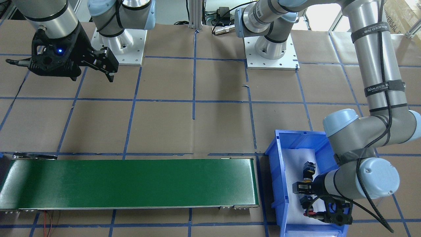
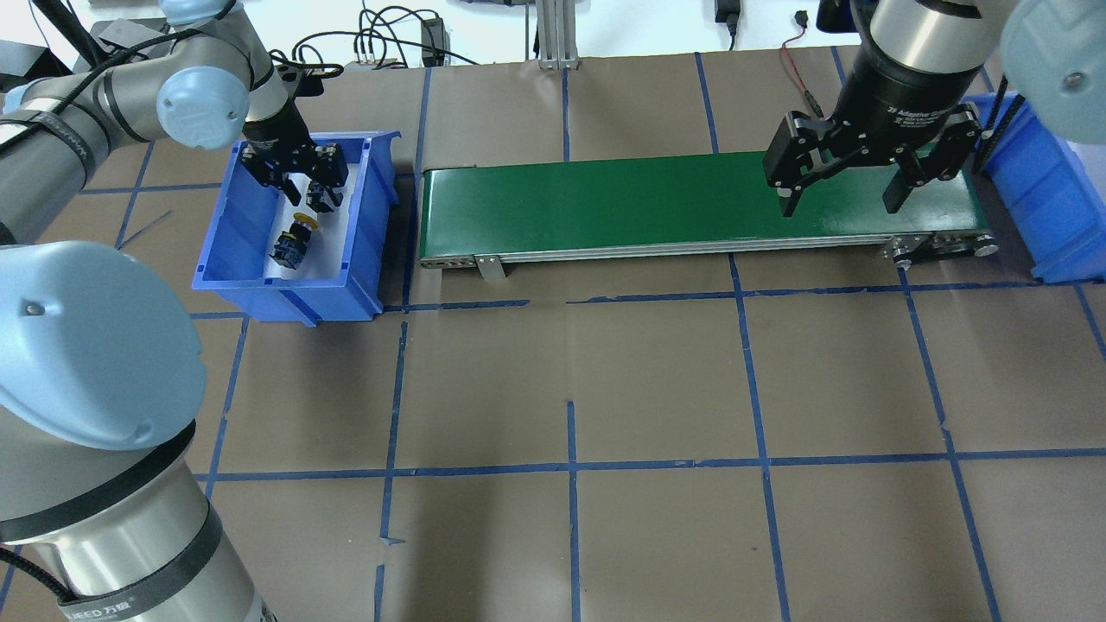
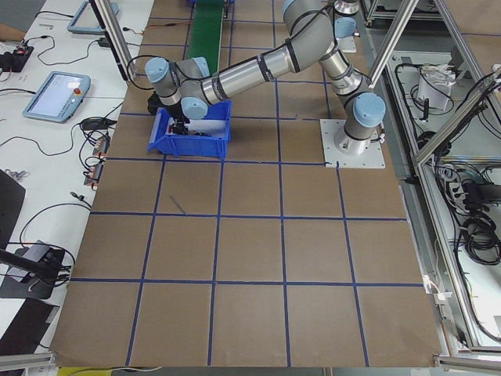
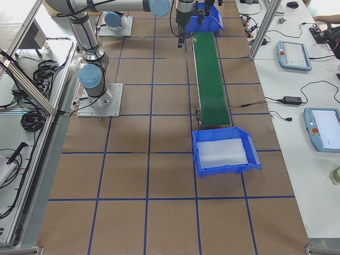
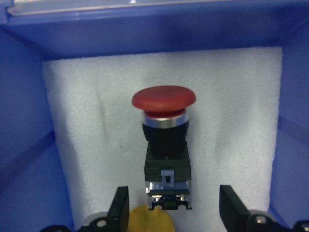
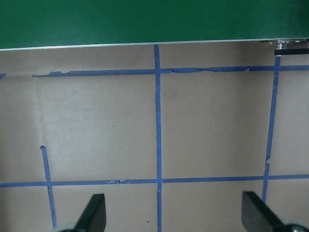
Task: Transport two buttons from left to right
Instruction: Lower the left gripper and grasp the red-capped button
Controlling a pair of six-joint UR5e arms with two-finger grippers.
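Observation:
The red button (image 5: pixel 164 104) lies on white foam in the left blue bin (image 2: pixel 371 225), red cap pointing away from the robot. The yellow button (image 2: pixel 292 240) lies just behind it, its cap (image 5: pixel 147 221) showing at the bottom of the left wrist view. My left gripper (image 2: pixel 295 177) is open and hangs inside the bin, its fingers (image 5: pixel 120 208) on either side of the red button's base and not touching it. My right gripper (image 2: pixel 842 194) is open and empty, above the brown paper on my side of the green conveyor (image 2: pixel 648 203).
A second blue bin (image 2: pixel 1045 207), lined with white foam and holding nothing, stands past the conveyor's right end. The bin walls stand close around my left gripper. Brown paper with blue tape lines covers the table (image 2: pixel 570 389).

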